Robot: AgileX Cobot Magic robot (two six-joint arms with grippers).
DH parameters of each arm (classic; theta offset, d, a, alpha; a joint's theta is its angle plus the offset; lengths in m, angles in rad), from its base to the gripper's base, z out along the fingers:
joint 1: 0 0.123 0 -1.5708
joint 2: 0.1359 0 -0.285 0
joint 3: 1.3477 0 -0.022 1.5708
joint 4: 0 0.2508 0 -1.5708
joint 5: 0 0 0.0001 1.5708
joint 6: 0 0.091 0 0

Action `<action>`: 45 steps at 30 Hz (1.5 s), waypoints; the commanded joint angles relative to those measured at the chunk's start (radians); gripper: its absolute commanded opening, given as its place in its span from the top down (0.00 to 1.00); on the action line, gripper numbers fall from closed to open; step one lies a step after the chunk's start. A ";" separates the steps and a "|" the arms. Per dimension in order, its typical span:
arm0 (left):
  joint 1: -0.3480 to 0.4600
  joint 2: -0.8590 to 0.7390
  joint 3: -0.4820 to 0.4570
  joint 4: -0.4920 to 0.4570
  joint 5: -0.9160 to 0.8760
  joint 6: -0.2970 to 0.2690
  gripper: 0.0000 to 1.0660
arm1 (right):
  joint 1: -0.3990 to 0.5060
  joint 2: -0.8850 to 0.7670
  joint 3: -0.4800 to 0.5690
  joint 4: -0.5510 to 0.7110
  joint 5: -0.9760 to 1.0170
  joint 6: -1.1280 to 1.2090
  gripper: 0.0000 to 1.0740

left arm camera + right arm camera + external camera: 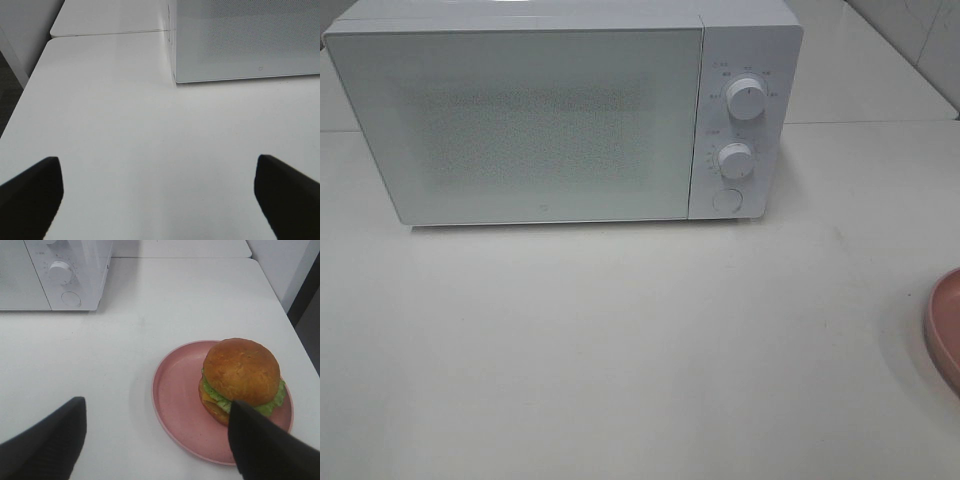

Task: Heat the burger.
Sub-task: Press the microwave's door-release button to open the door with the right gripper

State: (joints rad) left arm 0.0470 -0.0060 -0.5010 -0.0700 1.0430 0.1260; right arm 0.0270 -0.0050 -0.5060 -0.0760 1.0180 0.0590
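Right pincer [155, 407] hangs with its dark fingers spread wide and nothing between them. Just ahead, nearer one finger than the other, the tall burger with its glossy golden-brown domed bun [241, 372] sits toward the far side of a round pink plate [175, 385]. Here's the danger: the burger is off the pincer's centre line, so a straight closing could clip the plate's rim or shove the stack sideways. It's a layered thing, too, with green lettuce frilling out and yellow cheese and a dark patty below, so a hard squeeze may dent the bun or slide the layers apart. Further ahead stands the boxy white microwave [520, 120], door closed — carry the burger there now and it meets a shut front. The left pincer [157, 161], also spread and empty, hovers over the bare white table [125, 115] with the microwave's lower corner beyond it. A careless reach there could nudge the oven.
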 commanded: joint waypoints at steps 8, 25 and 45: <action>-0.004 -0.023 0.003 -0.001 -0.002 0.000 0.10 | 0.001 -0.025 0.003 0.003 -0.011 0.003 0.30; -0.004 -0.023 0.003 -0.001 -0.002 0.000 0.10 | 0.001 0.045 -0.041 -0.001 -0.033 0.006 0.30; -0.004 -0.023 0.003 -0.001 -0.002 0.000 0.10 | 0.001 0.367 -0.003 -0.006 -0.426 0.006 0.30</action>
State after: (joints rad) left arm 0.0470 -0.0060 -0.5010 -0.0700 1.0430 0.1260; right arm 0.0270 0.3460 -0.5150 -0.0780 0.6540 0.0590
